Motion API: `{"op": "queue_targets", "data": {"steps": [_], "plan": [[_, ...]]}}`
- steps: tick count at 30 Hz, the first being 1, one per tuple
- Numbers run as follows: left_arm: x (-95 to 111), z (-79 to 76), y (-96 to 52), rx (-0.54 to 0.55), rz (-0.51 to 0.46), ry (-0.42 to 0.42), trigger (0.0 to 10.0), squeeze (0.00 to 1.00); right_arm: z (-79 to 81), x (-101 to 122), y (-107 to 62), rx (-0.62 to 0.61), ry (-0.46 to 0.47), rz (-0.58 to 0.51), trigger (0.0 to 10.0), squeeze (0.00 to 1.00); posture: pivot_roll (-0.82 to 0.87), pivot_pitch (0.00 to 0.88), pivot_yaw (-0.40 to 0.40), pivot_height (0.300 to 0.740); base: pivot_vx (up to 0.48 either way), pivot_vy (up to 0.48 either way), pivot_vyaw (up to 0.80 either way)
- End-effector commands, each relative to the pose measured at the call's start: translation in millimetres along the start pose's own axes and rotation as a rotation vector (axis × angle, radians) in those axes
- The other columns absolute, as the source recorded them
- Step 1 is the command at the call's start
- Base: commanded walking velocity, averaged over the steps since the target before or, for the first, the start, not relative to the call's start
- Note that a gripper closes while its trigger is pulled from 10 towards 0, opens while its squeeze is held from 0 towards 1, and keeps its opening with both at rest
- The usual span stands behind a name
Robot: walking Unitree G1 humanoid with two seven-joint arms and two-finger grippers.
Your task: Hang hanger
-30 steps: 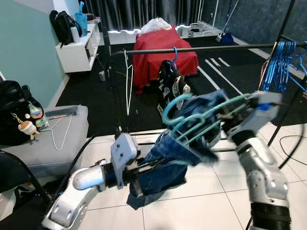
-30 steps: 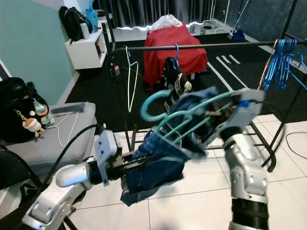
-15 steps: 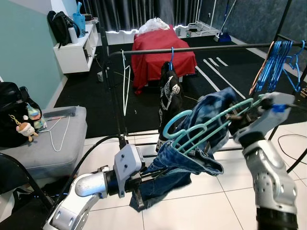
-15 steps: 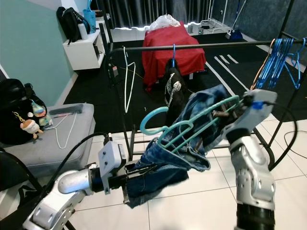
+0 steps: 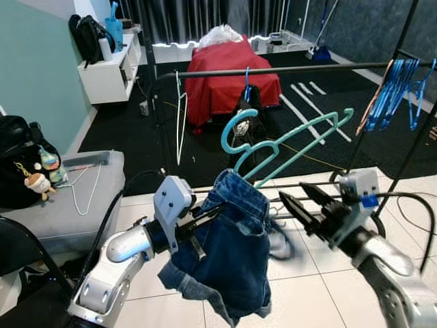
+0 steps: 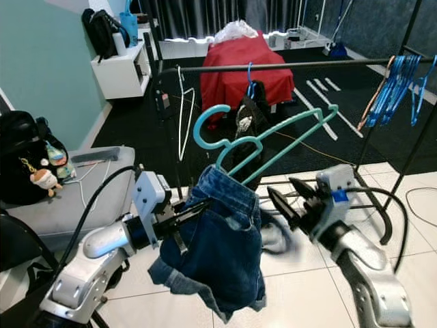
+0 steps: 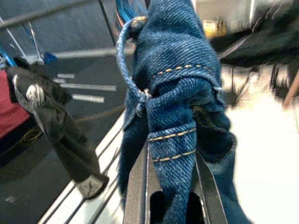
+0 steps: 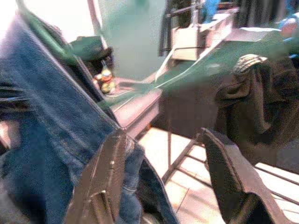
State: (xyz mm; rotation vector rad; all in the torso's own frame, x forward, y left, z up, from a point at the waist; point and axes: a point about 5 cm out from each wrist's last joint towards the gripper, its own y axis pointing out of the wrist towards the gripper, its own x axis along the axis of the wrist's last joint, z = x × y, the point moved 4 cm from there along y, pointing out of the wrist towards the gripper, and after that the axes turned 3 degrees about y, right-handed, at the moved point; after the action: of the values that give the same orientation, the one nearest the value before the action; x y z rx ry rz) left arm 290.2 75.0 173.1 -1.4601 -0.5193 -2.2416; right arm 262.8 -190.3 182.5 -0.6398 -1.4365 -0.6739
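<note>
- Presently the teal hanger [image 5: 287, 147] is seen tilted, its hook up toward the robot's left and its long arm slanting up toward the right, with the blue jeans [image 5: 232, 253] draped from its lower part; it is held well below and in front of the black rail [image 5: 273, 70].
- The left gripper [image 7: 170, 184] is closed narrowly on a folded seam of the jeans, as the left wrist view makes plain, so the garment's weight is carried there.
- The right gripper [image 5: 300, 205] is spread wide with nothing between its fingers [image 8: 105, 172]; it is placed just beside the jeans, below the hanger's arm.
- It is judged that the hanger must be secured before any lift, since it is not seen to be held by either gripper directly; a firm hold near the neck under the hook would be advised.
- The hook should then be raised above the rail and lowered over it in the free stretch between the white hanger [image 5: 181, 116] and the dark garment [image 5: 251, 116], away from the blue hangers [image 5: 392, 96].
- A slip of the denim off the hanger is thought the main risk, so the bar should be kept level.
- No brand, label or writing can be read.
</note>
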Motion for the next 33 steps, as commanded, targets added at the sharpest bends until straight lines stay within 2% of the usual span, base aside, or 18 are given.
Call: {"op": "queue_targets", "data": {"steps": [1,2,3,4,6,7,8,9,10,12,13,16,17,18,20,22,25,33], "plan": [[-2.6,0.6,-2.8,-0.028,0.027,0.053,10.0,0.00,12.9,12.9,-3.2,0.094,-0.003,-0.034,10.0,0.00,-0.18,0.000,0.044,0.740,0.000,0.000,0.00],[-10.1,-1.9,-6.7,-0.077,0.085,0.113,10.0,0.00,29.2,20.5,-12.9,0.207,-0.008,-0.031,10.0,0.00,-0.18,0.000,0.044,0.740,0.000,0.000,0.00],[-10.1,-1.9,-6.7,-0.077,0.085,0.113,10.0,0.00,29.2,20.5,-12.9,0.207,-0.008,-0.031,10.0,0.00,-0.18,0.000,0.044,0.740,0.000,0.000,0.00],[-19.3,-3.2,-11.8,-0.130,0.152,0.180,10.0,0.00,41.3,29.3,-20.2,0.290,-0.007,-0.037,10.0,0.00,-0.18,0.000,0.044,0.740,0.000,0.000,0.00],[-19.3,-3.2,-11.8,-0.130,0.152,0.180,10.0,0.00,41.3,29.3,-20.2,0.290,-0.007,-0.037,10.0,0.00,-0.18,0.000,0.044,0.740,0.000,0.000,0.00],[-27.7,-0.9,-17.4,-0.168,0.217,0.243,10.0,0.00,47.9,38.9,-24.7,0.337,-0.024,-0.053,10.0,0.00,-0.18,0.000,0.043,0.740,0.000,0.000,0.00],[-27.7,-0.9,-17.4,-0.168,0.217,0.243,10.0,0.00,47.9,38.9,-24.7,0.337,-0.024,-0.053,10.0,0.00,-0.18,0.000,0.043,0.740,0.000,0.000,0.00],[-38.8,3.1,-24.4,-0.225,0.310,0.350,10.0,0.00,52.4,40.7,-25.3,0.362,-0.096,0.009,10.0,0.00,-0.18,0.000,0.042,0.740,0.000,0.000,0.00],[-38.8,3.1,-24.4,-0.225,0.310,0.350,10.0,0.00,52.4,40.7,-25.3,0.362,-0.096,0.009,10.0,0.00,-0.18,0.000,0.042,0.740,0.000,0.000,0.00],[-47.0,8.6,-27.9,-0.311,0.398,0.484,10.0,0.00,61.8,37.3,-18.1,0.402,-0.231,0.138,10.0,0.00,-0.17,0.000,0.038,0.740,0.000,0.000,0.00],[-47.0,8.6,-27.9,-0.311,0.398,0.484,10.0,0.00,61.8,37.3,-18.1,0.402,-0.231,0.138,10.0,0.00,-0.17,0.000,0.038,0.740,0.000,0.000,0.00],[-37.1,-0.2,-17.4,-0.349,0.336,0.491,10.0,0.00,34.9,26.4,-8.0,0.260,-0.323,0.238,10.0,0.00,-0.18,0.000,0.037,0.740,0.000,0.000,0.00],[-37.1,-0.2,-17.4,-0.349,0.336,0.491,10.0,0.00,34.9,26.4,-8.0,0.260,-0.323,0.238,10.0,0.00,-0.18,0.000,0.037,0.740,0.000,0.000,0.00],[-33.7,-3.5,-13.3,-0.368,0.319,0.506,10.0,0.00,23.9,10.8,-13.8,0.222,-0.342,0.358,10.0,0.00,-0.17,0.000,0.033,0.740,0.000,0.000,0.00],[-33.4,-4.2,-12.3,-0.372,0.318,0.513,10.0,0.00,22.0,5.2,-16.5,0.219,-0.344,0.398,10.0,0.00,-0.17,0.000,0.033,0.740,0.000,0.000,0.00],[-32.3,-10.8,-5.8,-0.387,0.294,0.517,10.0,0.00,21.6,-26.4,-35.1,0.262,-0.353,0.617,10.0,0.00,-0.17,0.000,0.029,0.740,0.000,0.000,0.00],[-30.7,-16.3,0.3,-0.395,0.270,0.520,10.0,0.00,27.2,-43.4,-47.9,0.304,-0.321,0.726,10.0,0.00,-0.17,0.000,0.032,0.740,0.000,0.000,0.00],[-21.5,-26.5,7.8,-0.425,0.213,0.521,10.0,0.00,6.4,-58.3,-45.0,0.210,-0.411,0.778,10.0,0.00,-0.17,0.000,0.036,0.740,0.000,0.000,0.00]]}}
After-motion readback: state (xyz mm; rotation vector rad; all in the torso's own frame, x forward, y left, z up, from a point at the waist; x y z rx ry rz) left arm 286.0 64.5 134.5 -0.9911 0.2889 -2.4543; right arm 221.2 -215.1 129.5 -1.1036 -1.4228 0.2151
